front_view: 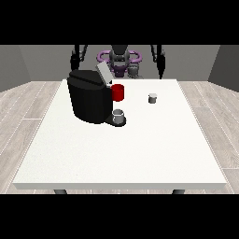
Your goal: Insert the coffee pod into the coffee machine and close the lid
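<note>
Pod [152, 98] right of centre, upright on the white table [116, 154], well apart from the machine [89, 98] at centre left. Small, grey, squat cylinder; probably light and stiff, likely to tip or skid if nudged from one side. Best taken across its round side wall, pinched from above, fingers on opposite sides.

Machine black and bulky, lid [103, 73] tilted up and open at its top right, a red part [118, 92] on the side facing the pod, a grey cup [119, 115] on its base plate. Probably heavy enough to stay put when the lid is pressed down.

Hand at upper left [74, 60] and hand at upper right [161, 65] both raised at the table's far edge, touching nothing. Fingers too small to read: cannot tell whether spread or curled.

Open room wide between pod and machine; nothing in that lane. Lower half of the frame bare tabletop. Pod well in from the right edge, nearer the far edge, so little risk of rolling off. Cup below the open lid worth avoiding on the way in.
</note>
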### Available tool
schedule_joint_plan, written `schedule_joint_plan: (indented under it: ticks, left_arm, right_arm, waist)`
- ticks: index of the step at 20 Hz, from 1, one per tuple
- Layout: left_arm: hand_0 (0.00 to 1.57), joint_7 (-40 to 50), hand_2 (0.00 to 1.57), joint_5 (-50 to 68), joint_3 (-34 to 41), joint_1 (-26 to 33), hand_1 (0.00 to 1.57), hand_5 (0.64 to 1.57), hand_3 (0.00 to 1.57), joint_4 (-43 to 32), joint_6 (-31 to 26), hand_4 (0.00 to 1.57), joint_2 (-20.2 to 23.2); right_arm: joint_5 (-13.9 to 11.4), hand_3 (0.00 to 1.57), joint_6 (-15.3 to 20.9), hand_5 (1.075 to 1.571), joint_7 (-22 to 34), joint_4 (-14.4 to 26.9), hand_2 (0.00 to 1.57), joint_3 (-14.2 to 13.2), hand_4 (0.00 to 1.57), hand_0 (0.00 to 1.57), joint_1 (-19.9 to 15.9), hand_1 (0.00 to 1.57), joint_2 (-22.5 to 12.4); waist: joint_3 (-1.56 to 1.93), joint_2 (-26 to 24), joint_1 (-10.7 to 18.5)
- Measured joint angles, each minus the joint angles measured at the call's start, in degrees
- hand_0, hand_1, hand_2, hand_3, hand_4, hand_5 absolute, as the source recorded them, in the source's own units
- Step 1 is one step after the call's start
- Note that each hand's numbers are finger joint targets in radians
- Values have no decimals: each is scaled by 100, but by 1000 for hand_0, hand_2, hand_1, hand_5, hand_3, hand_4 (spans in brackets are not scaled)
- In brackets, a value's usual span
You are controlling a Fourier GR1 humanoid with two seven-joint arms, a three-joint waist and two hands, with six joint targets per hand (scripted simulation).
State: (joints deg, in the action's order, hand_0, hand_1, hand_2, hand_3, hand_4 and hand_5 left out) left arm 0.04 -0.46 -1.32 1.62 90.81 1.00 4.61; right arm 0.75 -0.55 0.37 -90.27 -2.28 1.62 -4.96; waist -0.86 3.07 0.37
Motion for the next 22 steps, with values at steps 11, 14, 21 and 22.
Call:
schedule_joint_plan:
  ticks: [11,14,21,22]
  left_arm:
    - [0,-251,0,-11,-44,-244,0,1571,0,-177,-796,330,520]
    - [0,-158,0,-366,7,-432,0,1571,0,-406,-778,0,822]
    - [0,-475,0,-1081,198,-1025,0,1571,0,-1392,-725,0,1380]
    - [0,-512,0,-1189,229,-1139,0,1571,0,-1536,-689,0,1458]
  right_arm:
    - [311,0,-32,1571,-518,155,0,-138,346,0,-137,0,280]
    - [278,0,-32,1571,-620,124,0,-58,359,0,-191,0,340]
    - [254,0,-135,1571,-867,78,0,58,411,0,-472,0,350]
    - [250,0,-150,1571,-917,80,0,79,386,0,-500,0,361]
  waist:
    - [82,-255,-195]
    - [86,-147,-319]
    - [85,344,-663]
    - [85,430,-728]
